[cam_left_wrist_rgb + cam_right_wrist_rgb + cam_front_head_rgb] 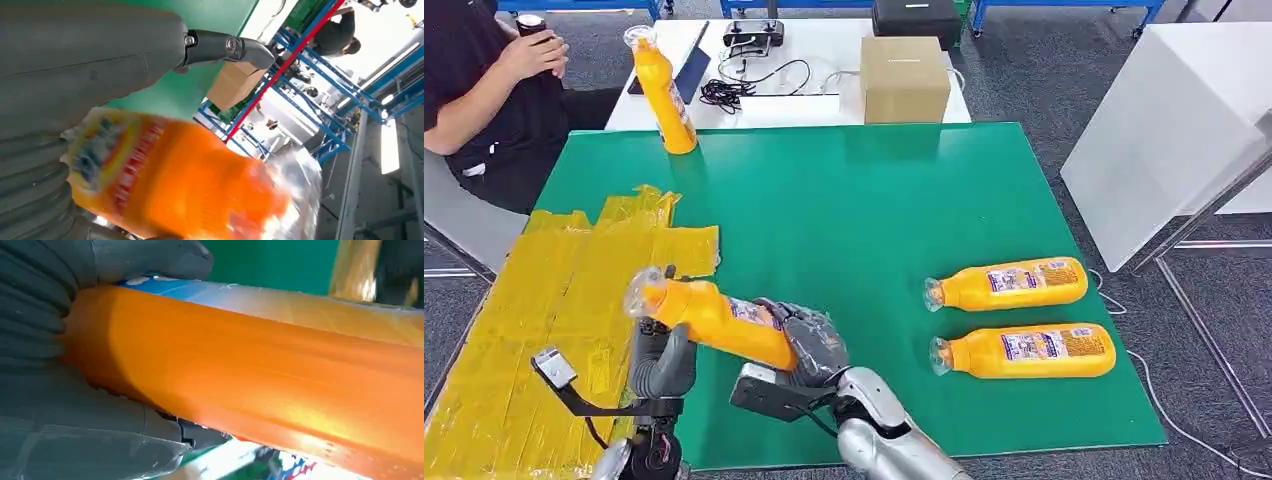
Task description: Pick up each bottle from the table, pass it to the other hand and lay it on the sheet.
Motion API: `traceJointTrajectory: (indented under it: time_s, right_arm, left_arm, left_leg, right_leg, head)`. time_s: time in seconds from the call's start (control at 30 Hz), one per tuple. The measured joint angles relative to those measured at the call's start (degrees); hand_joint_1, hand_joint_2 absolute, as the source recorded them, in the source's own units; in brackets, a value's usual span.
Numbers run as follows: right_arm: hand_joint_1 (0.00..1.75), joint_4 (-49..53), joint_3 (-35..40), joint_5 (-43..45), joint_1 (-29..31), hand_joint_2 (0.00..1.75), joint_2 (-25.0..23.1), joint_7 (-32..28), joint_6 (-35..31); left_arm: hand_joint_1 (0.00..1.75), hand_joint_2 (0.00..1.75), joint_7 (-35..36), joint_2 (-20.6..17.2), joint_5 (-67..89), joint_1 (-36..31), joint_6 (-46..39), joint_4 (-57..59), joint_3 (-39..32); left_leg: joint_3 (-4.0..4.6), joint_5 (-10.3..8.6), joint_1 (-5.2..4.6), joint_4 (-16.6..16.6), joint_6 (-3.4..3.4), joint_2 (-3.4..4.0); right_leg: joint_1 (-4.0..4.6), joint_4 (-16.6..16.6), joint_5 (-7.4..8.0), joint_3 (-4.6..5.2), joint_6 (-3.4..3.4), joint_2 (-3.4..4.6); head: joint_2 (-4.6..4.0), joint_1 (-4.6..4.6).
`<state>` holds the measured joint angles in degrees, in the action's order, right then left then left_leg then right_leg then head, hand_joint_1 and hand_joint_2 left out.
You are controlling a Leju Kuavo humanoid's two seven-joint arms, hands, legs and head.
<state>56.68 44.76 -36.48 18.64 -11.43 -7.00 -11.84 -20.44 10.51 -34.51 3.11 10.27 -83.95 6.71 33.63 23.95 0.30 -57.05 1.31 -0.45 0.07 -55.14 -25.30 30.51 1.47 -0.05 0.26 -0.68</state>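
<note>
My right hand [812,347] grips the base end of an orange bottle [714,317], tilted with its clear-wrapped cap toward the yellow sheet [514,330]. In the right wrist view the fingers [150,260] wrap the bottle's body [260,370]. My left hand [664,362] is just beneath the bottle's neck end. In the left wrist view its thumb [225,47] stands apart from the bottle [180,190], with green table between them. Two more orange bottles [1009,285] [1024,352] lie on the green table [854,210] at the right. A third [666,95] stands upright at the back left.
A person [484,90] sits at the back left, holding a dark object. Behind the green table a white table carries a cardboard box [904,78], cables and a controller. A white cabinet [1164,130] stands to the right.
</note>
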Motion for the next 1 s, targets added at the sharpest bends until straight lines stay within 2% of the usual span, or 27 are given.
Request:
traceJointTrajectory:
  time_s: [0.27, 0.63, 0.67, 0.7, 1.0]
  right_arm:
    - [1.75, -3.7, 5.4, -0.4, 2.2, 1.75, -0.5, 0.8, 2.0]
    - [1.75, -6.5, 8.2, 0.4, 4.4, 1.75, -0.8, 0.9, 2.2]
    - [1.75, -6.6, 8.4, 0.4, 4.5, 1.75, -0.8, 0.9, 2.2]
    - [1.75, -6.8, 8.5, 0.4, 4.5, 1.75, -0.8, 0.9, 2.2]
    - [1.75, -7.9, 9.0, 1.0, 4.9, 1.75, -0.8, 0.9, 2.2]
  left_arm:
    - [0.00, 1.75, 0.3, 0.0, 0.4, 1.6, -0.5, -0.5, -1.3]
    - [0.00, 1.75, 0.6, 0.0, 0.5, 2.1, -0.8, -0.5, -1.9]
    - [1.19, 1.75, 0.6, 0.0, 0.5, 2.2, -0.8, -0.5, -1.9]
    - [1.75, 1.75, 0.6, 0.0, 0.5, 2.2, -0.8, -0.5, -1.9]
    - [1.75, 1.75, 0.4, 0.0, 0.8, 2.4, -0.8, -0.5, -2.0]
  left_leg:
    - [0.02, 0.00, 0.00, 0.0, 0.00, 0.01]
    - [0.03, 0.00, 0.00, 0.0, 0.00, 0.03]
    - [0.03, 0.00, 0.00, 0.0, 0.00, 0.04]
    - [0.03, 0.00, 0.00, 0.0, 0.00, 0.04]
    - [0.03, 0.00, 0.00, 0.0, 0.00, 0.05]
  right_leg:
    - [0.00, 0.0, 0.00, 0.06, 0.00, 0.01]
    - [-0.01, 0.0, 0.00, 0.08, 0.00, 0.01]
    - [-0.01, 0.0, 0.00, 0.09, 0.00, 0.01]
    - [-0.01, 0.0, 0.00, 0.09, 0.00, 0.01]
    - [-0.01, 0.0, 0.00, 0.10, 0.00, 0.01]
  head:
    - [0.00, -0.02]
    - [0.00, -0.02]
    - [0.00, -0.02]
    - [0.00, -0.02]
    - [0.00, -0.02]
